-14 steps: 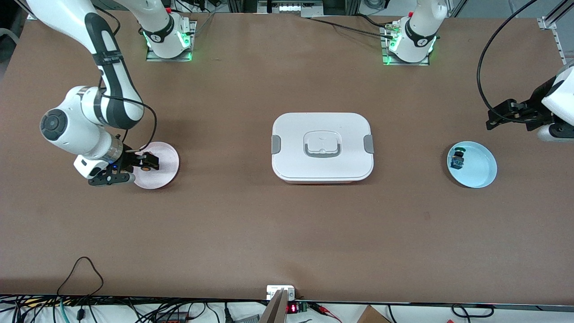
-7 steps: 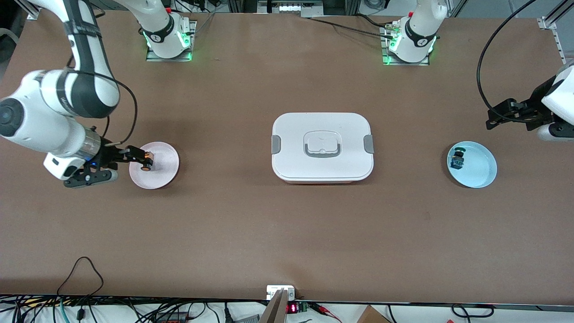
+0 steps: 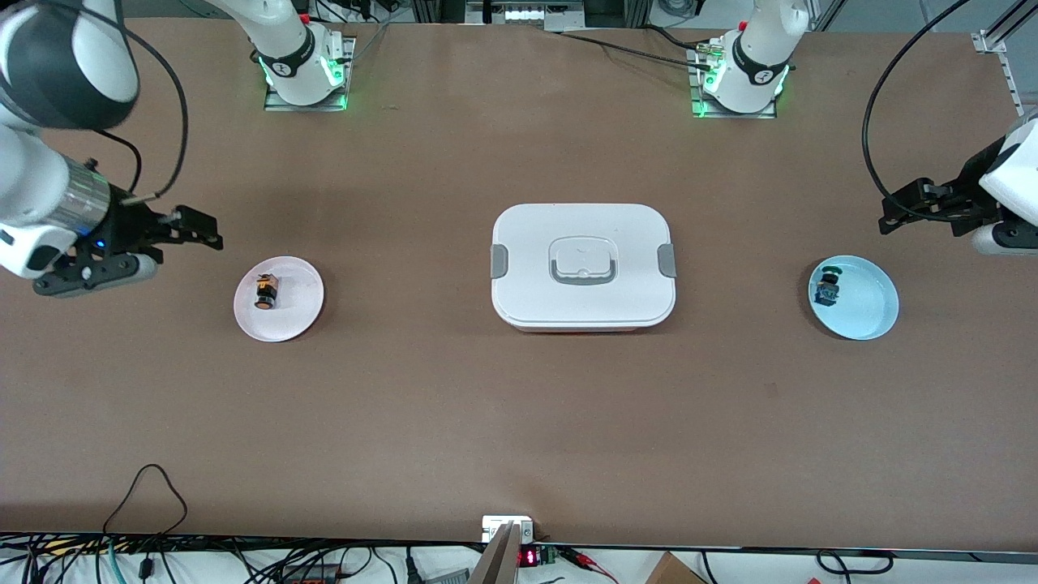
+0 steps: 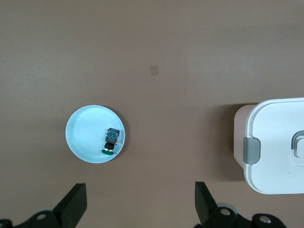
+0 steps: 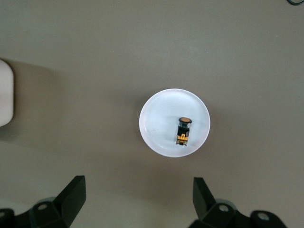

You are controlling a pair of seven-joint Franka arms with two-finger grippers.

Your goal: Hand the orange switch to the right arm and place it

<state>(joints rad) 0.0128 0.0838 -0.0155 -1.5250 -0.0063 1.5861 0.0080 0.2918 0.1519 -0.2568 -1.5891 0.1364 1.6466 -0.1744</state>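
A: Okay, where's the orange switch (image 3: 265, 292)?

B: Lying on its side on the pink plate (image 3: 296, 312), toward the right arm's end of the table. Nothing touches it.

A: Right gripper (image 3: 203, 230)?

B: Up over bare table just beside the pink plate, jaws wide apart, empty. Its wrist view shows the plate (image 5: 156, 137) and switch (image 5: 183, 131) well below the spread fingers (image 5: 72, 197).

A: Left gripper (image 3: 890, 217)?

B: Waiting over the table edge at the left arm's end, near the blue plate (image 3: 876, 316). Jaws apart, holding nothing.

A: What's in the blue plate?

B: A green-capped dark blue switch (image 3: 828, 287), close to the rim.

A: Anything else?

B: White lidded box (image 3: 582, 266) with grey latches, mid-table, between the two plates.
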